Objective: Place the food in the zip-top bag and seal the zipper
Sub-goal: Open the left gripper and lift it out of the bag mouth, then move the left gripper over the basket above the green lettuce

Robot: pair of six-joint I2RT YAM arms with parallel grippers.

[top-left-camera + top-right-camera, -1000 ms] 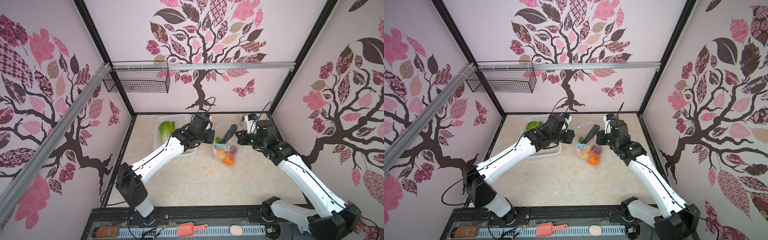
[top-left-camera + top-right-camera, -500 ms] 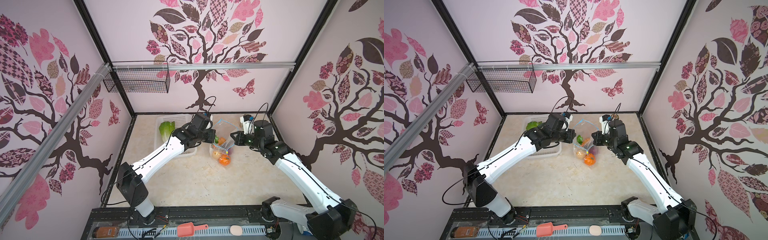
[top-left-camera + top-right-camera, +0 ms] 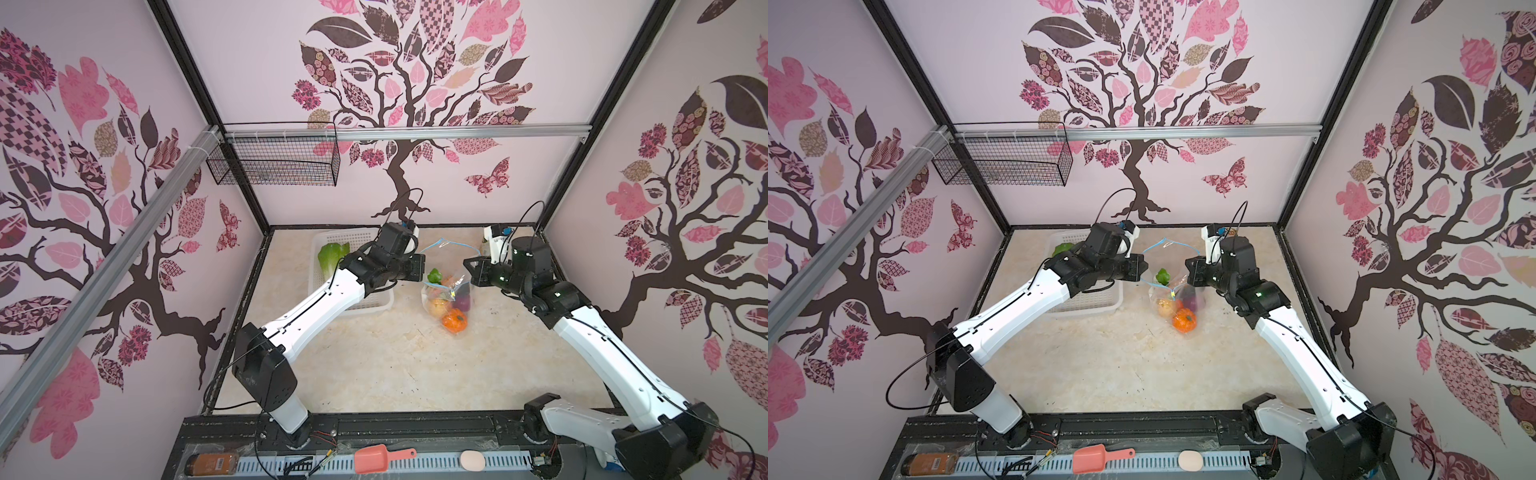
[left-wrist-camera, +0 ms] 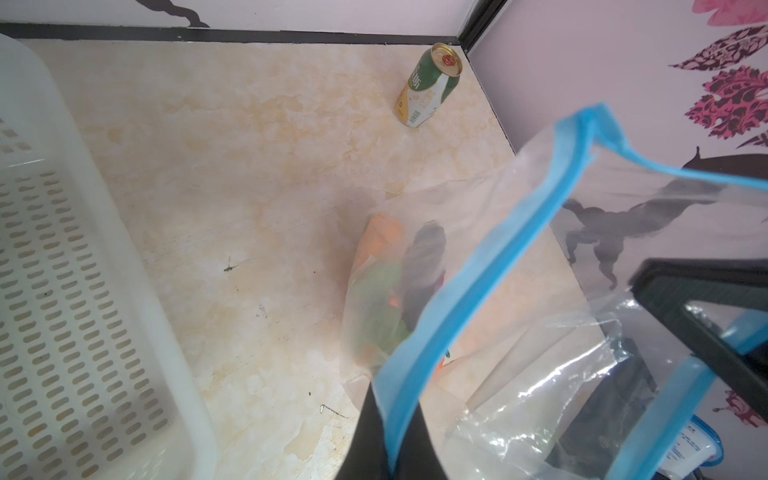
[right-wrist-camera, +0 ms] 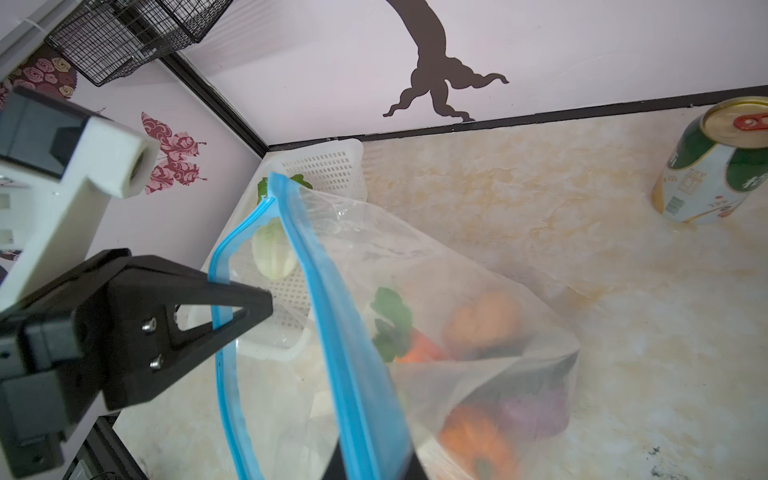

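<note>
Bag (image 3: 457,286) of crinkly clear plastic, blue zipper (image 4: 488,257) looped.

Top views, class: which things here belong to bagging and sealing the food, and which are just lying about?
Belong to the job: zip-top bag; zipper; pumpkin, carrot and onion inside it; left gripper and right gripper, both shut on the zipper.
Lying about: napa cabbage in the white basket; drink can; wire basket; red scoop; brown bottle.

Bright even light, wide-angle warp, blurred foregrounds
</note>
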